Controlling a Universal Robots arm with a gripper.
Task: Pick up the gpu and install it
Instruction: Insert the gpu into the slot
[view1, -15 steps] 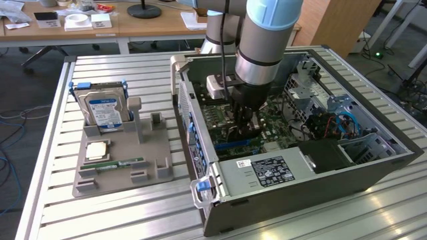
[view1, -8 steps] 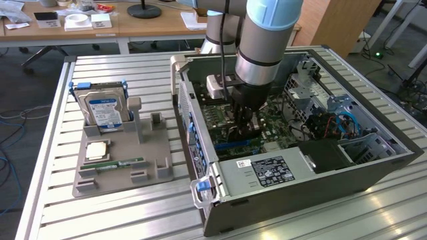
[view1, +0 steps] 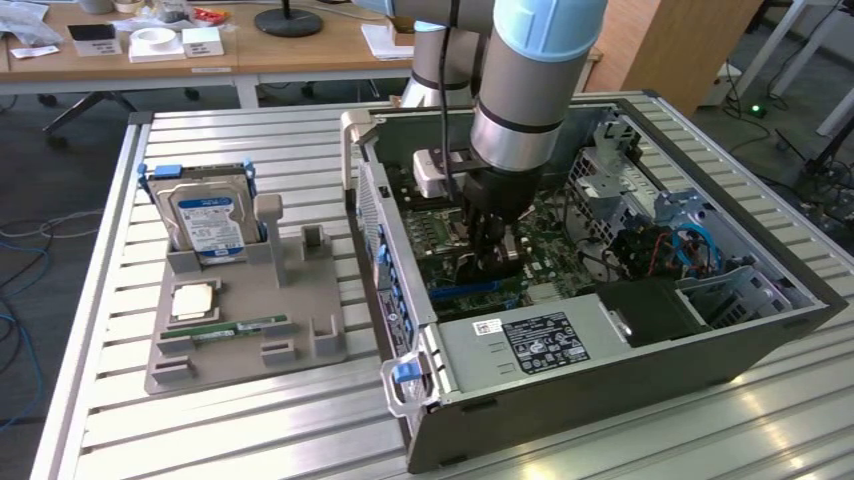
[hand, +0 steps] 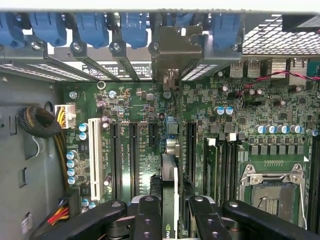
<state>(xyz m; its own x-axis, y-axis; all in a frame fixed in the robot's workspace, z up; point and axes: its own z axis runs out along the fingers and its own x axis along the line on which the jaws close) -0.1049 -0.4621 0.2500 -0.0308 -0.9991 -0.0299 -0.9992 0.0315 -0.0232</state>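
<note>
I work over a slatted metal table (view1: 240, 420) in an office with wooden desks (view1: 307, 50) behind it. My gripper (hand: 172, 222) is down inside the one open computer case (view1: 747, 340), clenched on the gpu (hand: 169, 175). The card stands edge-on between my fingers (hand: 150, 215), directly over the motherboard (hand: 135, 107), among its black slots and beside the one white slot (hand: 94, 150). Outside the case, one grey tray (view1: 220, 355) carries one hard drive (view1: 207, 220), one processor chip (view1: 194, 298) and one RAM stick (view1: 240, 328).
</note>
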